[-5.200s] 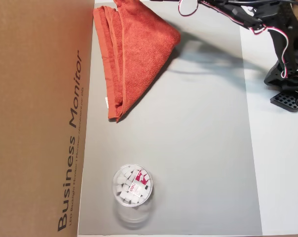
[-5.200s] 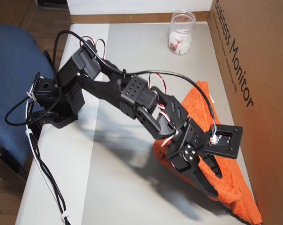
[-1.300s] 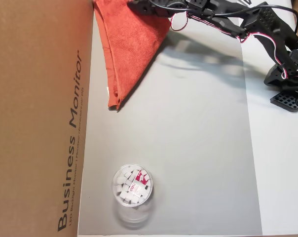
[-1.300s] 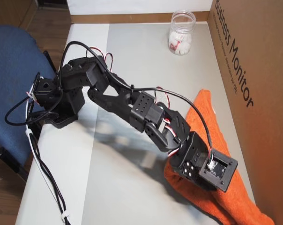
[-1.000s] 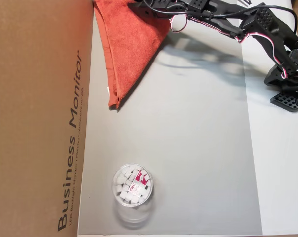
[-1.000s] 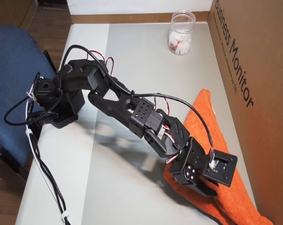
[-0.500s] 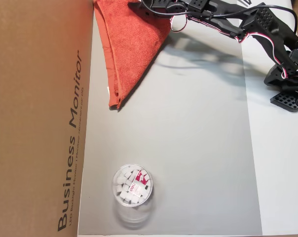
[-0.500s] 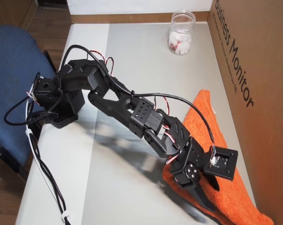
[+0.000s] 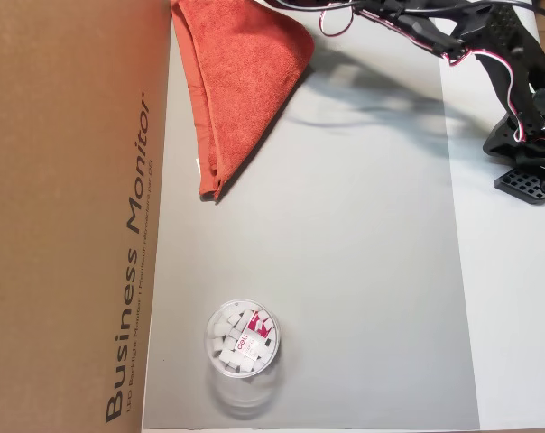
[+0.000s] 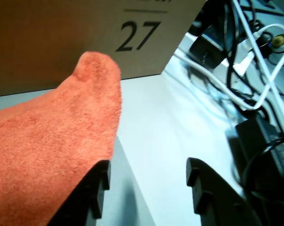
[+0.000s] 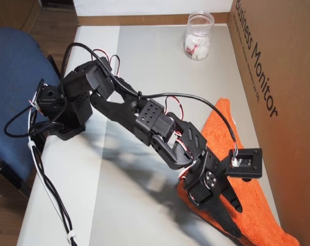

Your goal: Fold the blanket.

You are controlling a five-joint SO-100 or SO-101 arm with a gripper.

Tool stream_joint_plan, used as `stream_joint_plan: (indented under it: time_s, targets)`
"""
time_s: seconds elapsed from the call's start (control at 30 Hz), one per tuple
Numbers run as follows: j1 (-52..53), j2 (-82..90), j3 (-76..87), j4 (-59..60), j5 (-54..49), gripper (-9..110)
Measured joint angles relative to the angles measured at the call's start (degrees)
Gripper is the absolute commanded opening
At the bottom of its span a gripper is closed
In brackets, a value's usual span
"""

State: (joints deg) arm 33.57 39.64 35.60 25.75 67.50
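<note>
Arm stretched forward and low — fingers (image 10: 104, 181) parted, gripping nothing.

Matte black 3D-printed plastic arm (image 11: 144, 115), blocky links with boxy servo housings between them. Rows of small round holes dot the mid-arm servo block (image 11: 151, 110). Silver screw heads in a cluster on the round wrist servo horn (image 11: 210, 179). Thin red-white-black twisted servo wires (image 11: 181, 145) loop between joints; a thicker black cable (image 11: 160, 95) arcs over the links to a square black wrist camera module (image 11: 246, 163) with a small white connector. Black base block (image 11: 57, 110) clamped at the table edge, black leads trailing off it, white cable tie lower down. Two black tapered plastic gripper fingers (image 10: 92, 195) with notched, stepped inner edges.
</note>
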Motion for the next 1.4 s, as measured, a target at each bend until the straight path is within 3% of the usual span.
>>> stream_joint_plan:
  time_s: [0.13,0.3,0.8,1.2,1.4]
  targets:
    - [-0.09,3.96,2.02,0.00,-0.26,14]
    - [-1.76,5.98,3.08,-0.26,-0.18,-1]
    - [-11.60,5.80,7.47,-0.35,-0.35,0]
    - [-12.92,-3.25,7.91,-0.35,-0.53,0]
    - [-12.83,-7.65,7.82,-7.38,-0.53,0]
